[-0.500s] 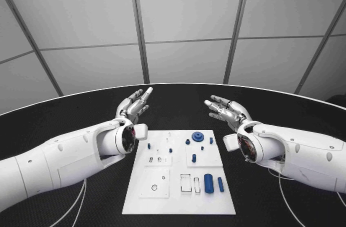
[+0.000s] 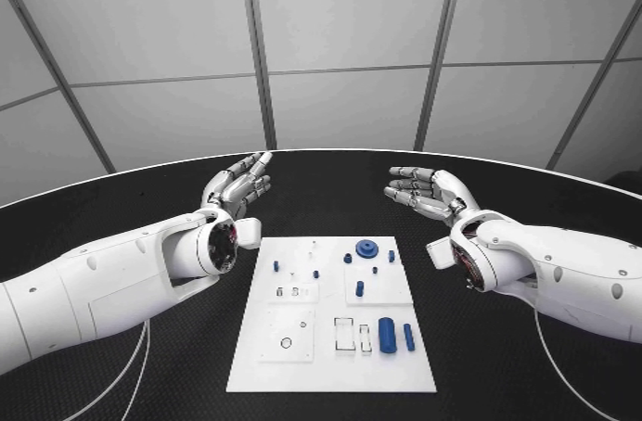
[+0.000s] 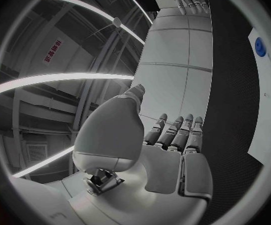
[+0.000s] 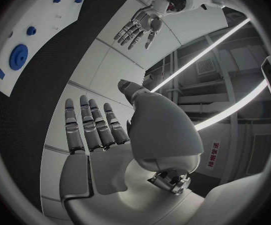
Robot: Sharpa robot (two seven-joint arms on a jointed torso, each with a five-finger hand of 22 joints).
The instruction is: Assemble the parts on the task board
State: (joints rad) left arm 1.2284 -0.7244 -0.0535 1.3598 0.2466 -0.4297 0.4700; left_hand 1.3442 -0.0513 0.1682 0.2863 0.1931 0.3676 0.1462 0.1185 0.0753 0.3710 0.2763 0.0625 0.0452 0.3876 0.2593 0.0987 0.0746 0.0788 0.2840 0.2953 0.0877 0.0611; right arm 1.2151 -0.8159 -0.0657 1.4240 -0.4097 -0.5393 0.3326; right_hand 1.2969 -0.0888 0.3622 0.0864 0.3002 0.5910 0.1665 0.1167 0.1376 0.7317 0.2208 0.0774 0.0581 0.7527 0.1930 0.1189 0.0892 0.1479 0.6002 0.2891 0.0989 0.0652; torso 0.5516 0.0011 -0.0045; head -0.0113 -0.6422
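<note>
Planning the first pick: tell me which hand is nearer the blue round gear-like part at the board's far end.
Right, clearly. The right hand is raised beyond the blue round part, off to its right; the left hand is raised beyond the task board, farther off to its left.

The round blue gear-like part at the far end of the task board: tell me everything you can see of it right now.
The round blue part is a flat disc with a raised hub, matte like plastic. It sits at the far end of the white task board, right of its centre line, with smaller blue pieces close by. Whether it lies loose or sits on a peg I cannot tell. Nothing touches it: the left hand and right hand are raised beyond the board, open.
</note>
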